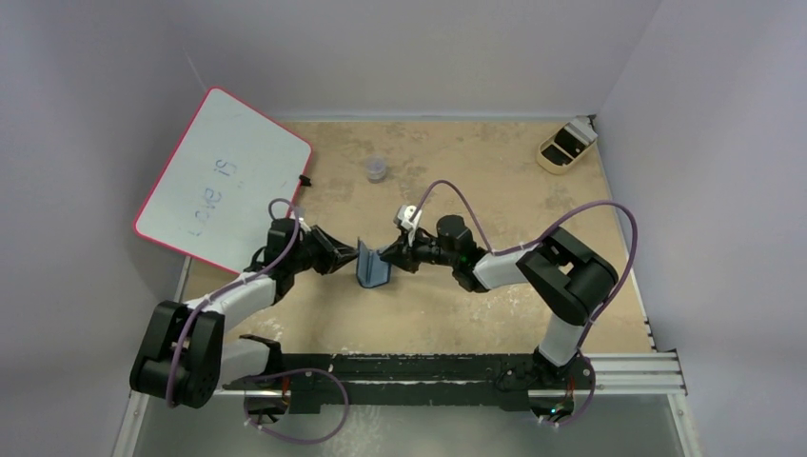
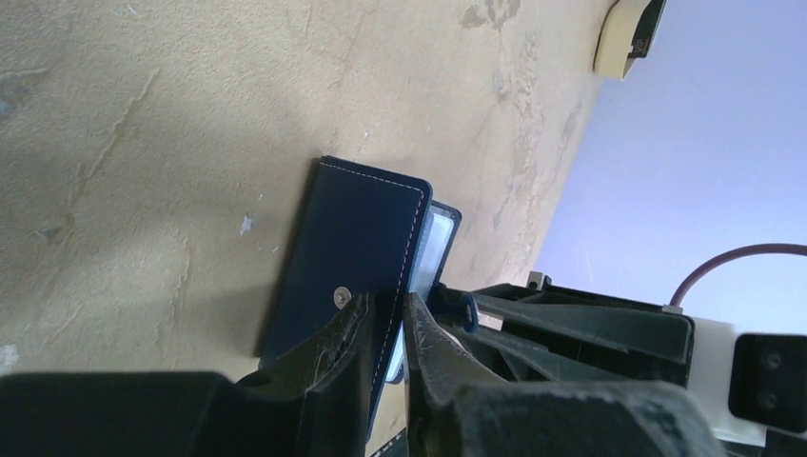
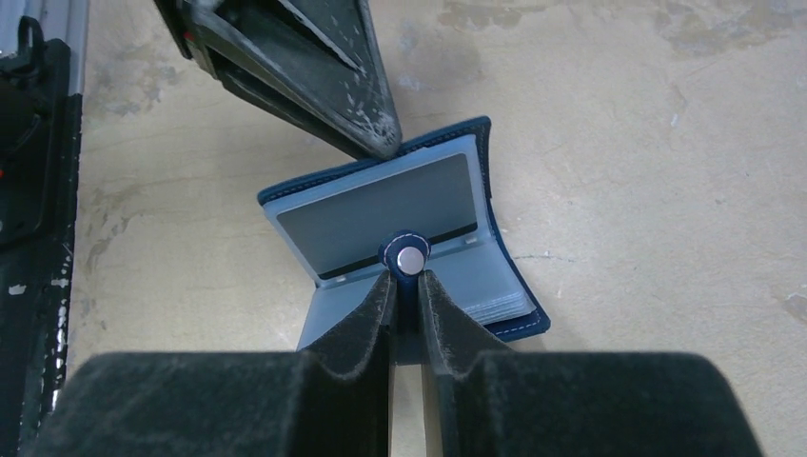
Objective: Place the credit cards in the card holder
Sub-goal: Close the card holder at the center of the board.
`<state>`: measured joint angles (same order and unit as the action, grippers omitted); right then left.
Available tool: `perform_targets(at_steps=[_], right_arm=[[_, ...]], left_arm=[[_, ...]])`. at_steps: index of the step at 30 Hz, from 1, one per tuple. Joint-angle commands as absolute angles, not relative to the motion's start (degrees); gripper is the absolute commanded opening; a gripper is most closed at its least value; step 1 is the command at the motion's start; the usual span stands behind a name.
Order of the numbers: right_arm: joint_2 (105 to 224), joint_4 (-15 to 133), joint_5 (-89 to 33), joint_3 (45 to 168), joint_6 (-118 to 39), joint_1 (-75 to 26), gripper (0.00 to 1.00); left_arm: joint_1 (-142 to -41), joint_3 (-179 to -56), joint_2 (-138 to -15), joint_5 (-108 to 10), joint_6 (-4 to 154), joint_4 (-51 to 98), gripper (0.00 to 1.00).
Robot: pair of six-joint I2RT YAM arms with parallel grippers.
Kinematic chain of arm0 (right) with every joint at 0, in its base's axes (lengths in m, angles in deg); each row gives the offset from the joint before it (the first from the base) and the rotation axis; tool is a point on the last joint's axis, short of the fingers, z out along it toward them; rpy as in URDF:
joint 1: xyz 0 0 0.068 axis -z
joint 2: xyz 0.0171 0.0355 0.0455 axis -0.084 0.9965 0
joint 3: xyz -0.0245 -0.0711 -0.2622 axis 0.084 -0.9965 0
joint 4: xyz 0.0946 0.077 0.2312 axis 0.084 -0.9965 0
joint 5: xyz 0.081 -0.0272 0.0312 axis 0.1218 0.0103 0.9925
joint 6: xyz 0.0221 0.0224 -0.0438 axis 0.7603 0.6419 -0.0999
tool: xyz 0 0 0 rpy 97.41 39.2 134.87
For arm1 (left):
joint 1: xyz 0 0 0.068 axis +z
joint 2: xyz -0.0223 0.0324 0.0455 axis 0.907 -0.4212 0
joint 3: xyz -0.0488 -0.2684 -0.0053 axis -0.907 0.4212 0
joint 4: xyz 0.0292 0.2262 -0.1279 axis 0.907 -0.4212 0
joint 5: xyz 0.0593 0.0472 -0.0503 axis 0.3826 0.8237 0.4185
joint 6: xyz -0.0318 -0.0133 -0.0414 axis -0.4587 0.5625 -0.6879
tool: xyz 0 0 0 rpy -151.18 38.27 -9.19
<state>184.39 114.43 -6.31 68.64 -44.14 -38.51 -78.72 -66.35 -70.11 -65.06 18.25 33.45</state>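
The left fingers (image 2: pixel 335 367) are pressing the card holder (image 1: pixel 373 265) on the outside of its cover while the right fingers (image 3: pixel 360 328) are gripping its snap tab (image 3: pixel 409 258), apparently folding it shut over the grey card (image 3: pixel 381 211).

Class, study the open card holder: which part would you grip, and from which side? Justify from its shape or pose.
Pinch edges, not faces. The card holder stands open in a V, so its snap tab, pointing right, suits the right fingers coming from the right; the navy cover offers a free edge for a pinch from the left.
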Motion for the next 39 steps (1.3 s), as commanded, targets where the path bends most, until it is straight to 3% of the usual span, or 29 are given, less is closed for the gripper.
perform_targets(at_steps=[1,14,21,27,32,39], right_arm=[[183.7,122.0,-4.4,68.2,-44.4,-38.6,0.14],[185.2,123.9,-3.2,67.2,-44.3,-38.6,0.14],[185.8,125.5,-2.8,66.2,-44.6,-38.6,0.14],[186.5,125.5,-2.6,66.2,-44.8,-38.6,0.15],[186.8,122.2,-2.8,66.9,-45.0,-38.6,0.18],[185.3,118.5,-2.7,67.1,-42.8,-38.6,0.31]], left_arm=[[-79.8,-67.2,-72.3,-65.3,17.6,37.1,0.18],[-85.2,-71.4,-76.1,-62.6,18.5,37.4,0.26],[-86.5,-70.8,-79.6,-62.2,17.0,41.8,0.11],[-87.4,-72.2,-81.8,-60.1,18.3,40.1,0.1],[-87.6,-72.8,-81.9,-56.8,20.7,36.0,0.1],[-88.4,-73.3,-82.5,-53.5,22.6,33.3,0.1]])
